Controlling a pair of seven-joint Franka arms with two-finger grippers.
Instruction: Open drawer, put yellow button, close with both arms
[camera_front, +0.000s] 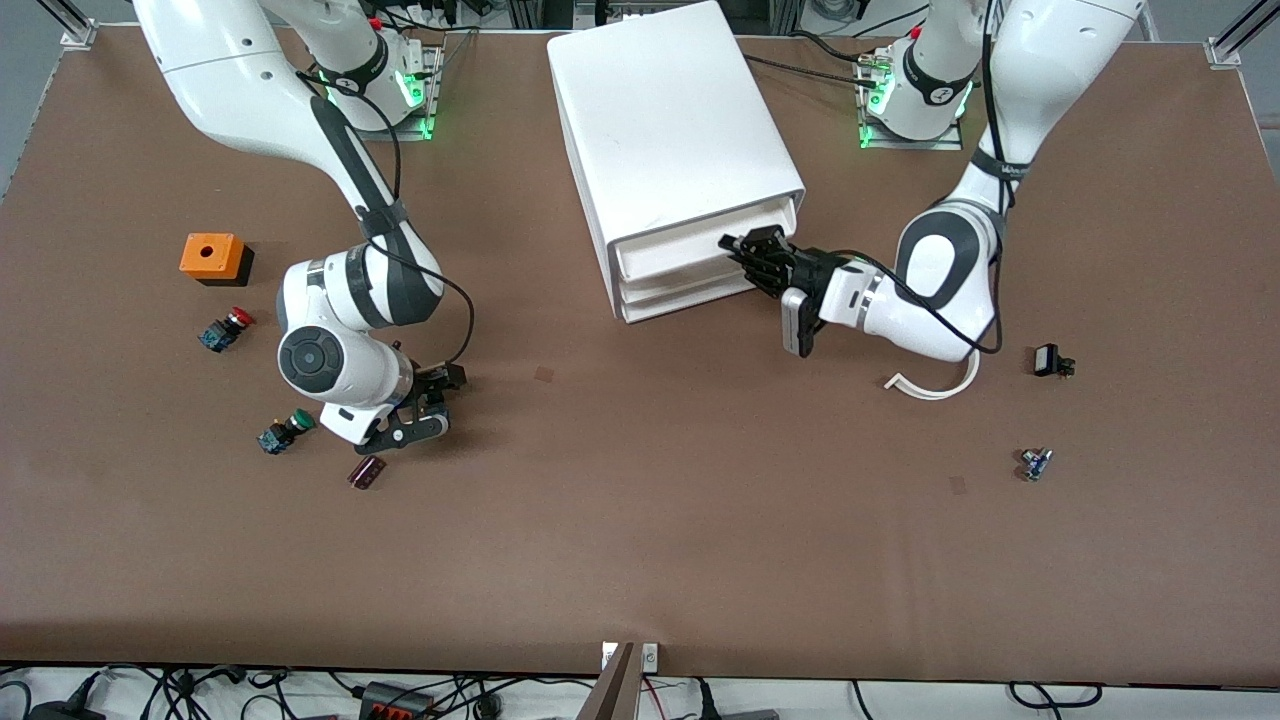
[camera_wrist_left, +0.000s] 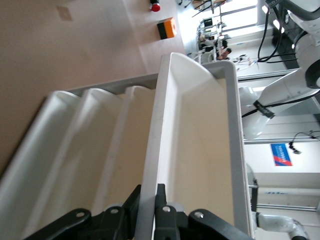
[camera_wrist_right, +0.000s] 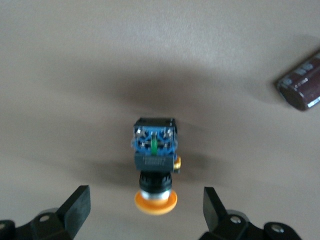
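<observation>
The task was at its start: nothing had gone into the drawer, and closing was far off. At centre-left of the front view the right gripper (camera_front: 415, 415) hung low over the table with its fingers spread wide and empty. In the right wrist view the yellow button (camera_wrist_right: 155, 165) lay on its side on the table between the two fingers (camera_wrist_right: 75, 207), touching neither, its yellow cap pointing toward the gripper. In the front view the button itself was hidden under that arm. A green button (camera_front: 285, 432), a red button (camera_front: 226, 328) and an orange box (camera_front: 212, 257) lay toward the frame's left edge, and a dark cylinder (camera_front: 367, 472) just below the gripper.

At centre-right, the left gripper (camera_front: 762, 262) was pressed together on the front lip of the drawer (camera_front: 665, 250), the top one of the cabinet (camera_front: 665, 130). The left wrist view showed the drawer (camera_wrist_left: 200, 165) standing slightly out past the three lower fronts, its tray empty. Pulling it fully open, picking the button, dropping it in and shutting were all left, judging by this.
</observation>
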